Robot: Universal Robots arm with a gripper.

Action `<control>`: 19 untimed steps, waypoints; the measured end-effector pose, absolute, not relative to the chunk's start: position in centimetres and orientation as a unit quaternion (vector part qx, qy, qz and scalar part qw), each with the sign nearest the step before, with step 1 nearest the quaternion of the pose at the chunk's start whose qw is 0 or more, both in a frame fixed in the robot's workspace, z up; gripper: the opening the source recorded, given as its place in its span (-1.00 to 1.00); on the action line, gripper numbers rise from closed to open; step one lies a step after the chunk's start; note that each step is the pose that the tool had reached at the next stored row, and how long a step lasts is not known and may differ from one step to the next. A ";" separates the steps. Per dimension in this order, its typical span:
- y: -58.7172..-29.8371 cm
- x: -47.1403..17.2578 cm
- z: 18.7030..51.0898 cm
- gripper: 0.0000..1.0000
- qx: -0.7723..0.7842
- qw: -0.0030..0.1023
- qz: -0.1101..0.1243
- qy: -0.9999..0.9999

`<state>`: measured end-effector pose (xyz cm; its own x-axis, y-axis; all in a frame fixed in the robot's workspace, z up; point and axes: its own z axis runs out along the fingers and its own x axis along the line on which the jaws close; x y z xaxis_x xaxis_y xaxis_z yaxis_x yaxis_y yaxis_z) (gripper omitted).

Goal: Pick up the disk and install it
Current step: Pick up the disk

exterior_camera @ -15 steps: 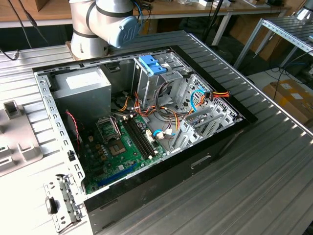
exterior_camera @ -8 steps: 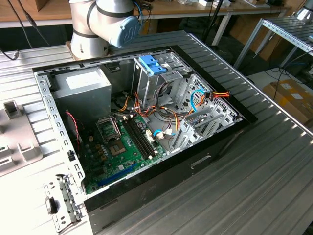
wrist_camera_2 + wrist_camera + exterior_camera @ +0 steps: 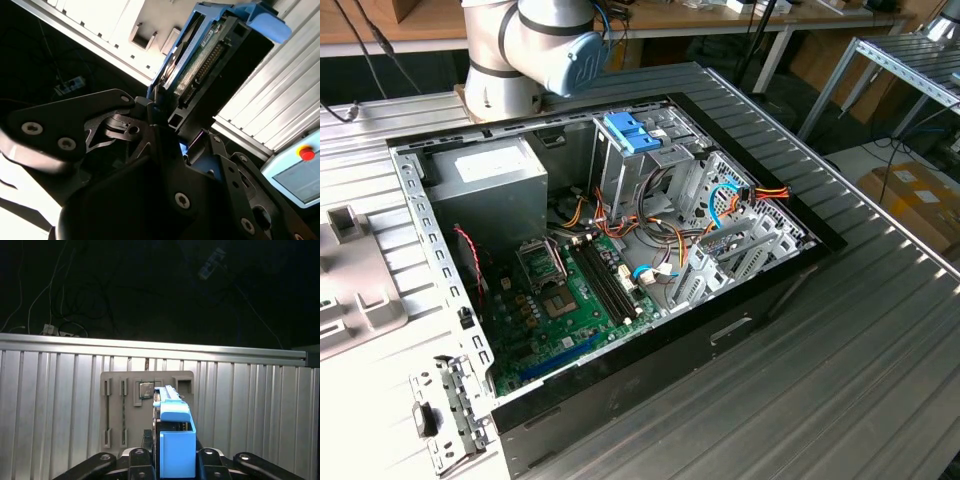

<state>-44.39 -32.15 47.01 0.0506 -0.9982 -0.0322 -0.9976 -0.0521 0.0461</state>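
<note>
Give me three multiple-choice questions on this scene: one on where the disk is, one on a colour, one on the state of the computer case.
1. Where is the disk?
A. lying on the floor
B. held in the gripper
C. inside a cardboard box

2. What colour is the disk's plastic carrier?
A. red
B. yellow
C. light blue

3. How is the computer case?
A. open, its inside showing
B. closed by a side panel
C. wrapped in foil

Answers:
1 B: both wrist views show the gripper clamping it from two sides.
2 C: the frame and end tab are blue in both wrist views.
3 A: the motherboard and cables lie bare in the exterior view.
</note>
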 end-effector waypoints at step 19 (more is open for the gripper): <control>-34.8 -44.3 47.0 -0.27 0.725 0.006 -0.028 -0.688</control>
